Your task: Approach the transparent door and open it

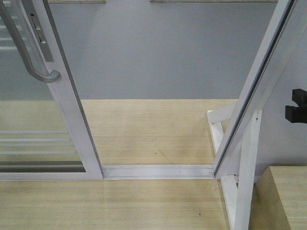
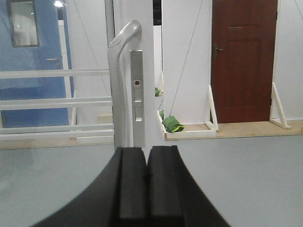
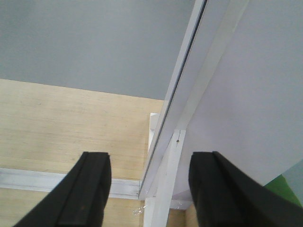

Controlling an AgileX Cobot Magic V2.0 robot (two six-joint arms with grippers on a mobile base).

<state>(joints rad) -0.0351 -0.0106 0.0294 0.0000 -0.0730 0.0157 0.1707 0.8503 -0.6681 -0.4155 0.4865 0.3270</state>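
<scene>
The transparent door point(image 1: 72, 112) stands at the left of the front view, glass with thin white bars and a curved grey handle point(image 1: 29, 60) on its white stile. An open gap lies between that stile and the white frame post point(image 1: 259, 81) on the right. In the left wrist view the handle point(image 2: 119, 61) and a lock plate point(image 2: 137, 94) rise straight ahead of my left gripper point(image 2: 147, 153), which is shut and empty, clear of the handle. My right gripper point(image 3: 150, 158) is open and empty, pointing down at the frame post's foot point(image 3: 165, 156).
A metal floor track point(image 1: 158, 171) runs across the wooden platform point(image 1: 144, 129). A white brace point(image 1: 244, 182) and a wooden step point(image 1: 288, 196) stand at the right. A black shape point(image 1: 296, 106) shows at the right edge. Beyond are grey floor, a brown door point(image 2: 244, 61) and a green object point(image 2: 171, 124).
</scene>
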